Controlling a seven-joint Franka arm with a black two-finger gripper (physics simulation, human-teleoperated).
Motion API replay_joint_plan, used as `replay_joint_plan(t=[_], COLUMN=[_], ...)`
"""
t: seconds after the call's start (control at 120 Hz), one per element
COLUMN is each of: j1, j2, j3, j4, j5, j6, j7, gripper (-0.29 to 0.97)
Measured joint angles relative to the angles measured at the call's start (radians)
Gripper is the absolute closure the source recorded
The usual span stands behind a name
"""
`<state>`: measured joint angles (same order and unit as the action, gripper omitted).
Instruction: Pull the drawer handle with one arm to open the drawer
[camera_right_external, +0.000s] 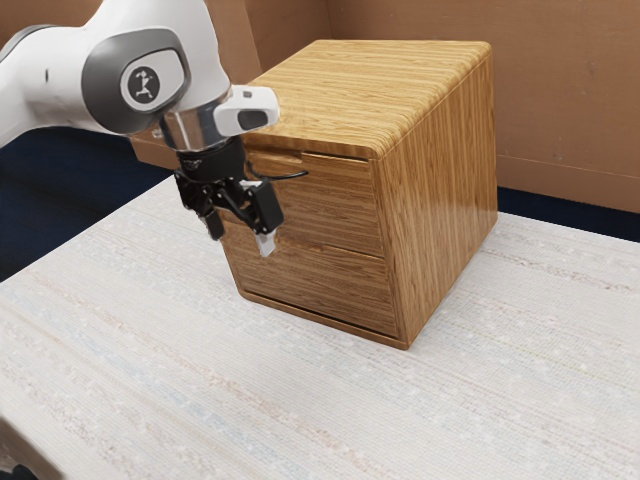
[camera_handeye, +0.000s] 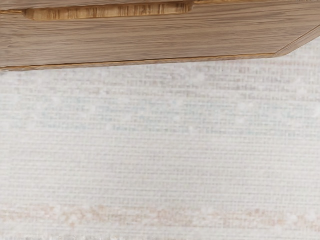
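Note:
A wooden cabinet (camera_right_external: 400, 150) with two stacked drawers stands on the table. The upper drawer front (camera_right_external: 335, 200) has a notch handle (camera_right_external: 275, 158) along its top edge; the lower drawer front (camera_right_external: 330, 280) sits beneath it. Both fronts look flush with the cabinet. My gripper (camera_right_external: 240, 232) hangs just in front of the drawer fronts at the exterior view's left, fingers pointing down and apart, with nothing between them. In the wrist view the cabinet's lower front (camera_handeye: 150, 37) lies past the hand, above the pale table (camera_handeye: 160, 150).
The pale woven tabletop (camera_right_external: 300, 400) stretches wide in front of the cabinet and to the exterior view's right. A brown wall (camera_right_external: 570, 90) stands behind. Dark blue floor (camera_right_external: 60, 200) shows beyond the table's far edge.

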<state>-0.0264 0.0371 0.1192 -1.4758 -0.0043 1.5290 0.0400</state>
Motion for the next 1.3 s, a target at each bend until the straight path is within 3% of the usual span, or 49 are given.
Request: replay_joint_plan(t=[0.167,0.292,0.683,0.817,0.958,1.017,1.133,1.3], j1=[0.134,0.175,0.042,0.024,0.090,0.074,0.027,0.052], j2=[0.000,0.000,-0.007,-0.067,-0.105,-0.110,-0.100,-0.081], j3=[0.002,0.002,0.003,-0.004,-0.088,-0.116,-0.127,-0.125], j4=[0.001,0.001,0.005,0.106,0.124,0.125,0.120,0.115], j5=[-0.001,-0.002,0.000,-0.003,-0.009,-0.010,-0.014,-0.045], j6=[-0.008,-0.011,-0.015,-0.051,-0.110,-0.125,-0.131,-0.127], j7=[0.020,0.032,0.053,0.039,-0.194,-0.329,-0.563,-0.827], gripper=[0.00,0.00,0.00,0.00,0.00,0.00,0.00,0.00])
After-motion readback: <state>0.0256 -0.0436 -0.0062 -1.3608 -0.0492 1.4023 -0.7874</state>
